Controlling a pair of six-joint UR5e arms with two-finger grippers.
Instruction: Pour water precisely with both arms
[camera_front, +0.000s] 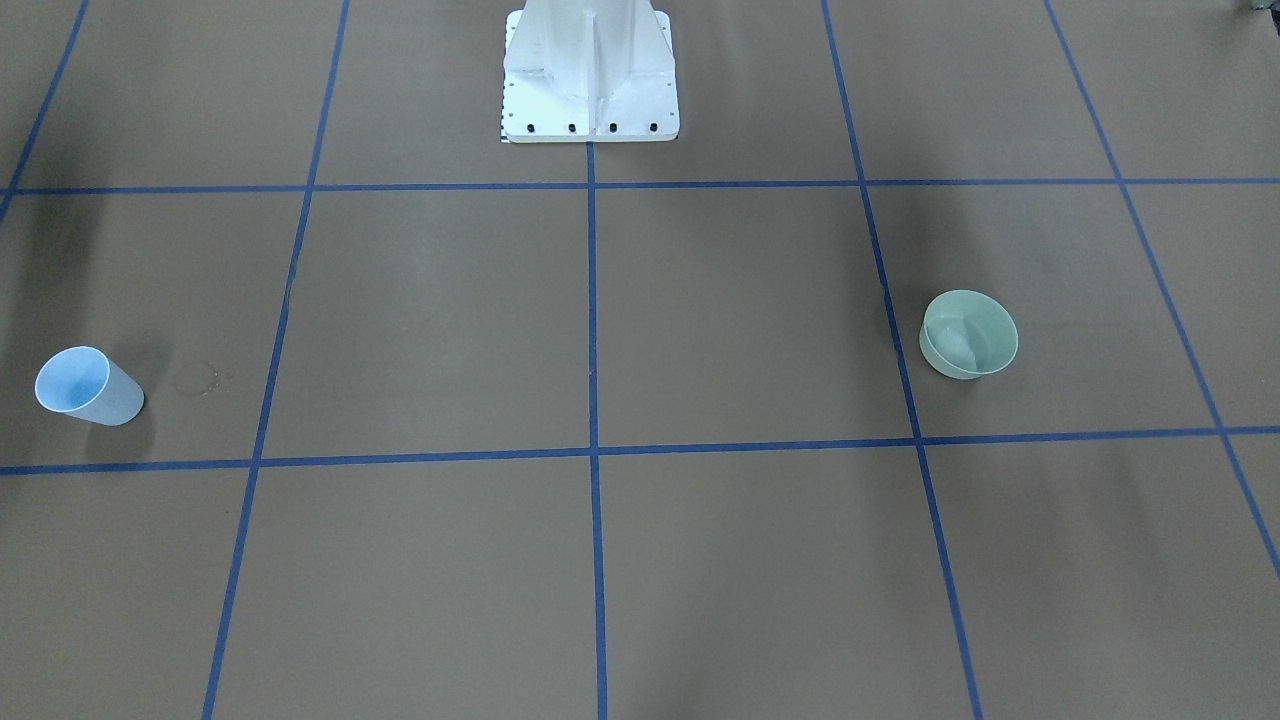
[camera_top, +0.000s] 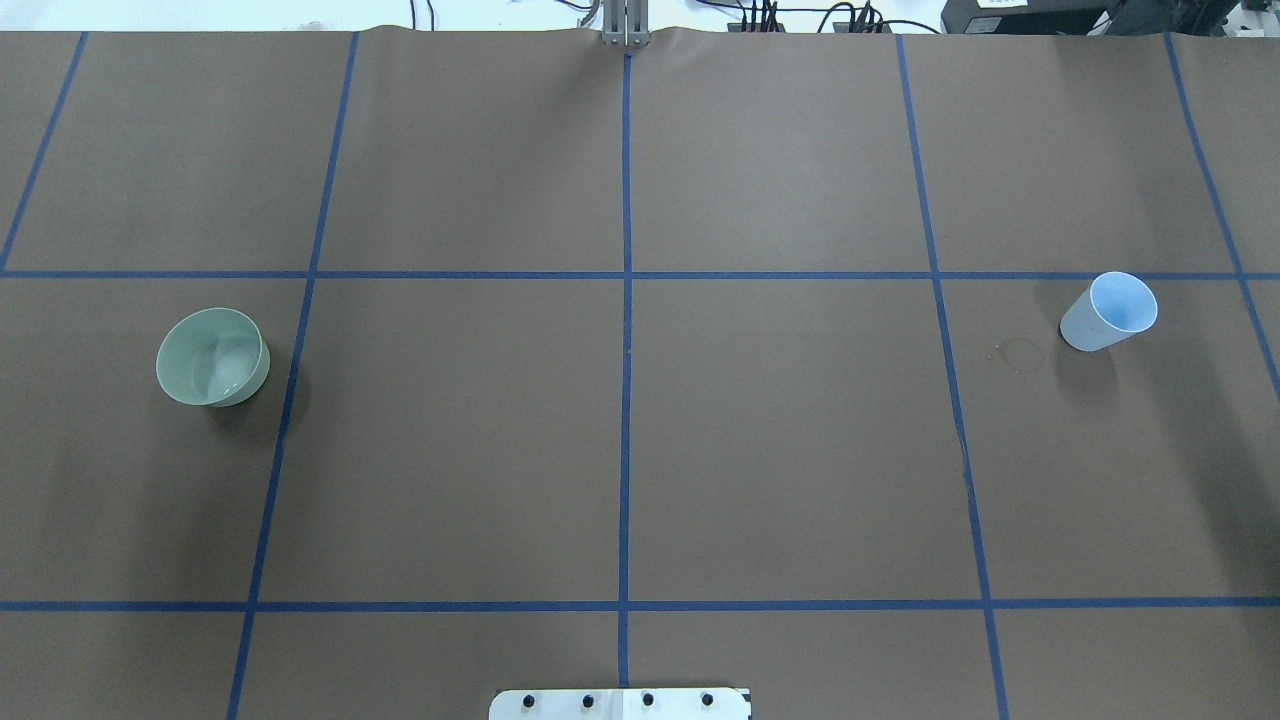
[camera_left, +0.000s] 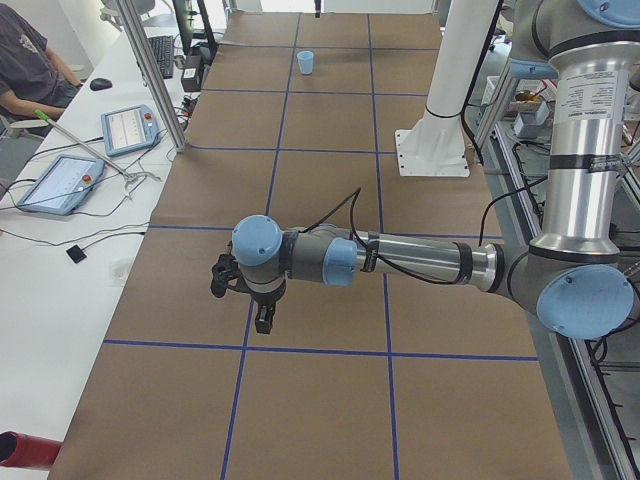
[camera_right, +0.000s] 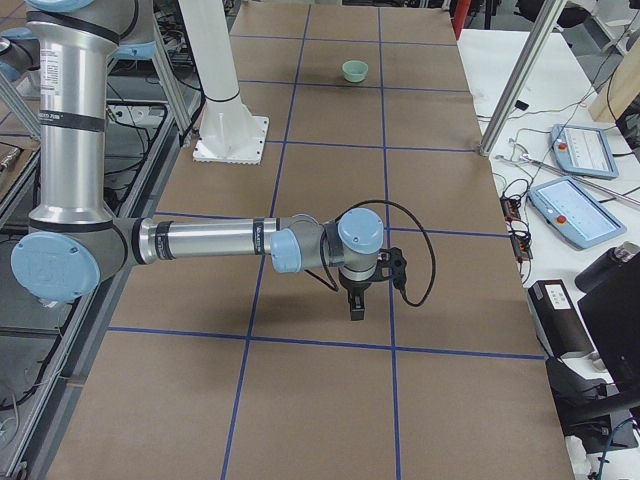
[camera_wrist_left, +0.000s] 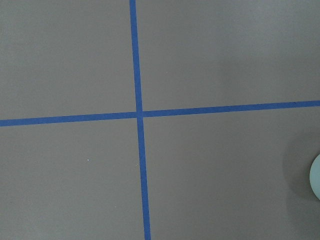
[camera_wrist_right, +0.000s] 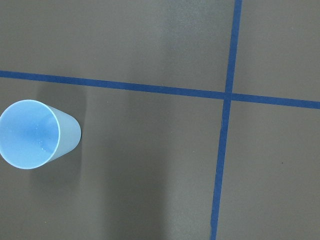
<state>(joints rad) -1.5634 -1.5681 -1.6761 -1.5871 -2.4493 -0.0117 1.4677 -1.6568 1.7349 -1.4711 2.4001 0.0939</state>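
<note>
**Both arms out low, vessels far apart at the counter's two ends**

My left arm reaches low across the counter. My left claw points straight down, off the paper and close by a tape line. From the side view alone I cannot tell whether it is released or clenched. My right arm lies out the same way. My right claw hangs tip-down just short of a cross line, and I cannot tell its state either.

The green bowl sits upright on my left, just beside the lengthwise tape line on its outer side. A pale glare in its bottom is the only sign of the water I can make out. My left wrist view catches only a sliver of its rim at the right edge, next to a tape crossing.

The blue cup stands upright on my right, mouth open, near the far cross line of its square. A faint ring mark lies just beside it, toward the middle.

Two full squares of brown paper lie between cup and bowl. The white pedestal stands at my edge on the centre line.
</note>
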